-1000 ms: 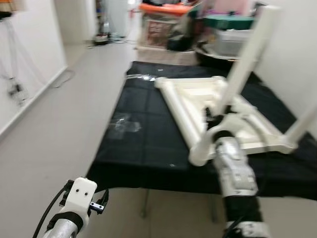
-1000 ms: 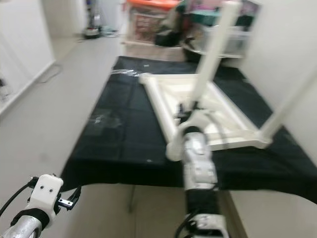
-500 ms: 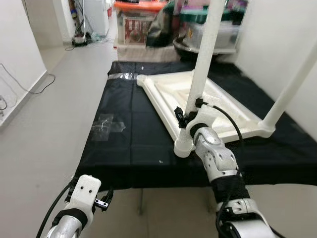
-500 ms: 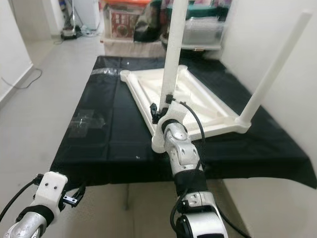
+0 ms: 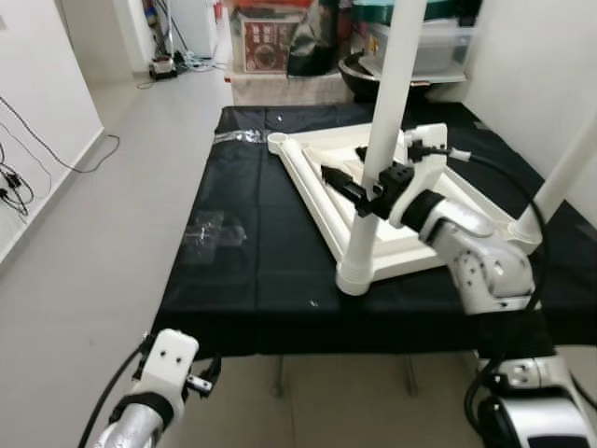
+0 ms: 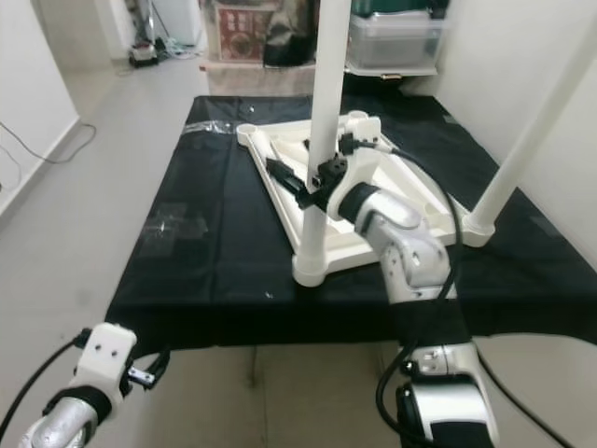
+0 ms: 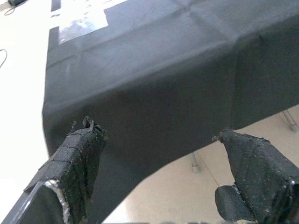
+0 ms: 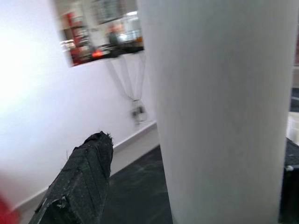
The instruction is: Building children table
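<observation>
Pale grey floor w/ white walls both sides. Black cloth covers a low table. Storage bins stacked at far end; cables along left wall.

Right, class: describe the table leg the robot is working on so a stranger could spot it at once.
Find the black cloth, then the upturned white tabletop lying on it. At its nearest corner stands an upright white leg; unlike the far leg by the wall, the right claw is around it.

Head stereo pair looks forward-down, sharing black-covered table; wrist views close: table edge, white leg.
</observation>
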Motion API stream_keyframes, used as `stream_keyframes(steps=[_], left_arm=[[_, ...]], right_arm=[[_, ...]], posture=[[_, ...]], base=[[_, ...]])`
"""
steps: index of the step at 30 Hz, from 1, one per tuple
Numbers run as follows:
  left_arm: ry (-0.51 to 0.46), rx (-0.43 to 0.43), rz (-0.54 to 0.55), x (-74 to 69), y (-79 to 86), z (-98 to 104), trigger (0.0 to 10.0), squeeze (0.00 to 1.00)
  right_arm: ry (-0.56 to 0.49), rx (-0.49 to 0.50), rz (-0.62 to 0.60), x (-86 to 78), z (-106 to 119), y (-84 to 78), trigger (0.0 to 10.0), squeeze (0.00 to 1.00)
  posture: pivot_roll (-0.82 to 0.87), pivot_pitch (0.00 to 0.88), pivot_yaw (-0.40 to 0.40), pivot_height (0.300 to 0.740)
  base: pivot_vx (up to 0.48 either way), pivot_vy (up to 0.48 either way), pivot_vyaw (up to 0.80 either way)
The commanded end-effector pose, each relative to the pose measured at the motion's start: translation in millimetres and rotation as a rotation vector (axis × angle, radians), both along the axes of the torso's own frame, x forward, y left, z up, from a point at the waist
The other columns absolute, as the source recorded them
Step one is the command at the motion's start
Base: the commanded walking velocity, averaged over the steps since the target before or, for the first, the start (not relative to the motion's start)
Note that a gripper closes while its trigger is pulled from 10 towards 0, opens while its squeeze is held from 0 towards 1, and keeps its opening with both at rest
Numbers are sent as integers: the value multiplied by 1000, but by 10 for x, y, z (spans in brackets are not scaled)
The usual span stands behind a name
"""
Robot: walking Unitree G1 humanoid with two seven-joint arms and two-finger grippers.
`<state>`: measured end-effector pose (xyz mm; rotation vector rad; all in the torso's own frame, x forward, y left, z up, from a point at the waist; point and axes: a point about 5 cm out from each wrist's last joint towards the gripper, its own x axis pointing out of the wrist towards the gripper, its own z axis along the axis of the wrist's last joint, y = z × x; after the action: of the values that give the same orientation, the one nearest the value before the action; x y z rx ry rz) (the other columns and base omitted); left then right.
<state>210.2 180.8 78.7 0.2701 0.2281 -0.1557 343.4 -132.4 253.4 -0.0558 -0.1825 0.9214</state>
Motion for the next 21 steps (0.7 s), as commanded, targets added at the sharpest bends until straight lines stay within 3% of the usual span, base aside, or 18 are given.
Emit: stream_keyframes(steps=[1, 4, 7, 8, 10, 11, 12, 15, 16, 18, 19, 20, 21], left_arm=[[19, 11, -6, -4, 12, -51, 10000, 0], [21, 13, -5, -4, 17, -55, 10000, 0], [28, 18, 1, -30, 34, -79, 10000, 0], [29, 19, 4, -40, 38, -84, 10000, 0], [29, 19, 5, -45, 39, -86, 10000, 0], [30, 20, 7, -51, 40, -89, 10000, 0], [30, 20, 10, -56, 41, -93, 10000, 0], [30, 17, 18, -64, 33, -103, 10000, 0], [30, 17, 18, -64, 33, -103, 10000, 0], [32, 16, 20, -72, 24, -114, 10000, 0], [32, 13, 20, -80, 19, -117, 10000, 0], [32, 13, 20, -80, 19, -117, 10000, 0], [33, 12, 19, -86, 11, -120, 10000, 0]], right_arm=[[12, -71, 191, -59, -128, 201, 10000, 0], [22, -85, 206, -51, -146, 207, 10000, 0], [51, -98, 266, 71, -206, 207, 10000, 0], [60, -98, 272, 111, -217, 205, 7490, 0], [64, -97, 279, 131, -219, 199, 7490, 0], [67, -85, 278, 157, -210, 203, 353, 0], [77, -62, 265, 194, -202, 203, 0, 0], [68, -100, 73, 335, -273, 169, 0, 0], [68, -100, 73, 335, -273, 169, 0, 0], [111, -72, -166, 449, -343, 73, 0, 0], [146, 2, -382, 526, -382, -63, 0, 0], [146, 2, -382, 526, -382, -63, 0, 0], [213, 38, -637, 546, -547, -271, 0, 0]], posture=[[87, 0, -36, 740], [87, 0, -36, 740], [119, 0, -57, 740], [131, 0, -71, 740], [133, 0, -73, 740], [134, 0, -74, 740], [135, 0, -80, 740], [136, 0, -83, 740], [136, 0, -83, 740], [134, 0, -84, 740], [128, 0, -81, 740], [128, 0, -81, 740], [126, 0, -81, 740]], base=[[0, 0, 0], [0, 0, 0], [0, 0, 0], [0, 0, 0], [0, 0, 0], [0, 0, 0], [0, 0, 0], [0, 0, 0], [0, 0, 0], [0, 0, 0], [0, 0, 0], [0, 0, 0], [0, 0, 0]])
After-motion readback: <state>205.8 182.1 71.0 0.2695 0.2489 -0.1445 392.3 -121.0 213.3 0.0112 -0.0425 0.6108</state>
